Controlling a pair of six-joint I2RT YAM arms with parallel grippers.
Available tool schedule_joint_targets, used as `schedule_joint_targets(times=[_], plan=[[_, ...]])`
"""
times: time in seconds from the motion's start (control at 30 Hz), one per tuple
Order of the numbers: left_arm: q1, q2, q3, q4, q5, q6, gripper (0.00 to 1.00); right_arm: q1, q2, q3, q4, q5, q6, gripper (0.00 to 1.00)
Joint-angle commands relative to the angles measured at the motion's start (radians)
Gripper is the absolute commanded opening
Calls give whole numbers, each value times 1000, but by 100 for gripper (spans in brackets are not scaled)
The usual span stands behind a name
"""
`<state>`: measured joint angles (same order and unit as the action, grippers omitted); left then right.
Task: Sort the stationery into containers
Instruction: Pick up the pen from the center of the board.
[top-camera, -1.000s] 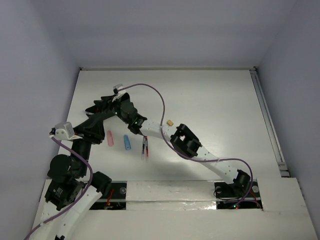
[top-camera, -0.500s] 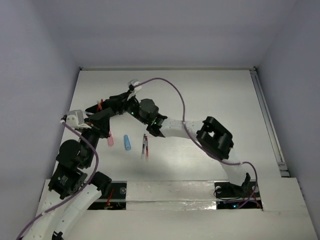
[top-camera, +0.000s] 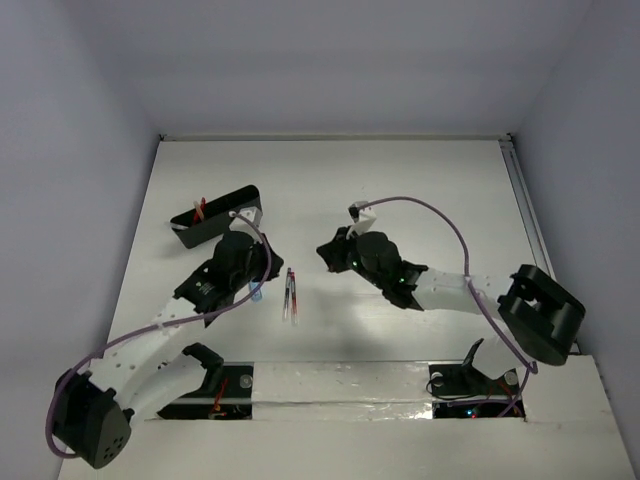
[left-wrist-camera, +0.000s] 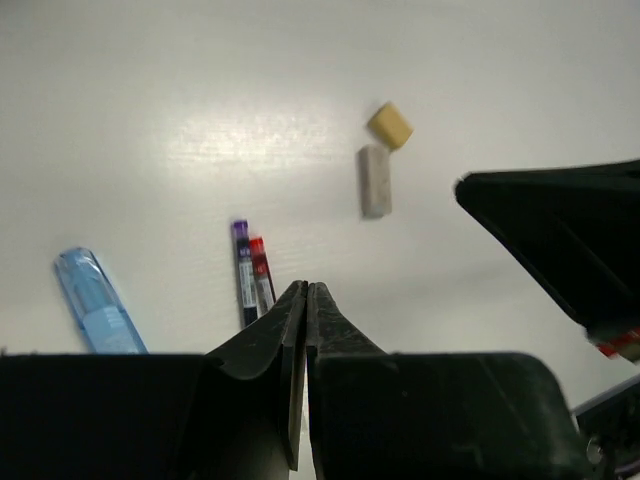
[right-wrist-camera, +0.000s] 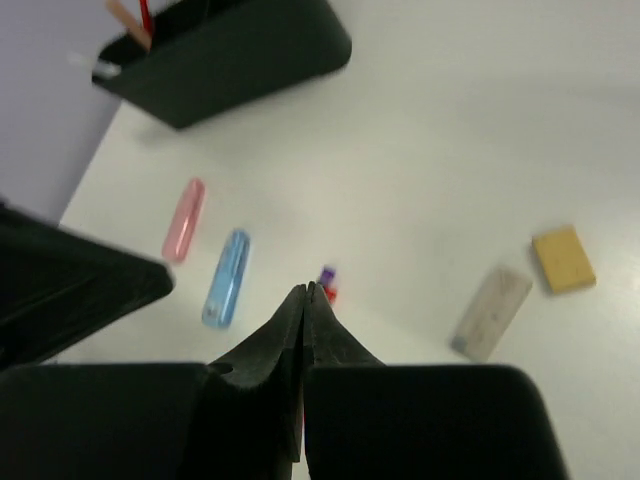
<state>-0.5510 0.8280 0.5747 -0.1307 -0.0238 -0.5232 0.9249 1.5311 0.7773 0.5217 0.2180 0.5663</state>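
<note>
The long black container lies at the back left with a red pen and other items sticking out of it; it also shows as the black container. On the table lie a dark pen beside a red pen, a blue capsule, a pink capsule, a beige eraser and a grey-white eraser. My left gripper is shut and empty, just left of the pens. My right gripper is shut and empty, right of them.
The two arms face each other across the pens: the right arm fills the right of the left wrist view, and the left arm fills the left of the right wrist view. A rail runs along the table's right edge.
Both arms have drawn back from over the container, both to the right. Both grippers have closed. The container now stands uncovered.
</note>
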Motion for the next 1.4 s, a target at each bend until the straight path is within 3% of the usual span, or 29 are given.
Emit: schedule_joint_targets(times=[0.0,0.13,0.33,0.43,0.47,0.57,0.67,0.83,1.13,1.37], plan=[[-35,75,-12,80,64,-24,0,14,-89,-109,-114,-22,41,0],[-49,170,-13,80,-10,-24,0,14,-158,-219,-146,-69,66,0],[-58,291,7,69,-39,-18,0,14,-200,-254,-172,-131,64,0],[-82,319,2,65,-68,-24,2,14,-167,-239,-166,-144,55,10],[-82,332,1,65,-73,-26,3,14,-161,-227,-170,-146,52,19],[-82,353,5,60,-109,-29,6,14,-135,-216,-166,-161,55,28],[-92,359,1,65,-137,-34,16,14,-117,-207,-158,-184,47,28],[-101,401,2,82,-156,-31,21,14,-98,-191,-160,-200,43,28],[-110,473,7,125,-156,-18,20,14,-74,-167,-161,-249,30,28],[-110,542,14,125,-197,-12,13,14,-35,-138,-172,-279,29,29]])
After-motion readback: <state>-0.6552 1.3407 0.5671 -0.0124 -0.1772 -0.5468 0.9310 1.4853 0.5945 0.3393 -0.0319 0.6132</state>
